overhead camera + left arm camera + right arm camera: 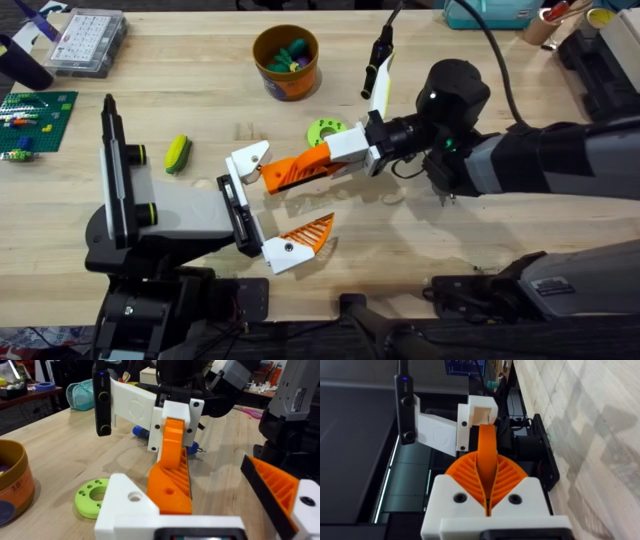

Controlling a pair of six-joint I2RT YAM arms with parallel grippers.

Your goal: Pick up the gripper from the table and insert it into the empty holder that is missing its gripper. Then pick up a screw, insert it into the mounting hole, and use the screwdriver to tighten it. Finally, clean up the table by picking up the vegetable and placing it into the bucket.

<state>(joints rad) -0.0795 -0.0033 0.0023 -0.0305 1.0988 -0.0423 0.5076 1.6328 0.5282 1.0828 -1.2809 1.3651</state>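
- Two claws meet mid-table (200,90), so here goes, left to right.
- Far left: a green brick baseplate (36,120), and a clear parts box (88,40) at the far edge behind it.
- The vegetable (178,153) lies on the wood left of centre, nothing touching it, well apart from the bucket.
- The left gripper (275,200) is spread wide. Its near side has the paler orange finger (305,238). Its far side is just the bare white holder (247,158) with a square socket.
- The gripper (285,175) hangs off the table between those two sides. Its left end is right at the holder's socket (481,414). Can't tell if it's actually seated or only touching the mouth.
- The bucket (286,62) stands far of centre with some toy bits inside.
- A lime-green ring disc (325,130) lies flat just right of the holder, near the right claw.
- The screwdriver (141,433) lies on the table past the held finger, partly hidden by the right claw.
- The right gripper (486,467) reaches in from the right, and its ribbed pads (462,475) are clamped tight on the orange finger, one each side.
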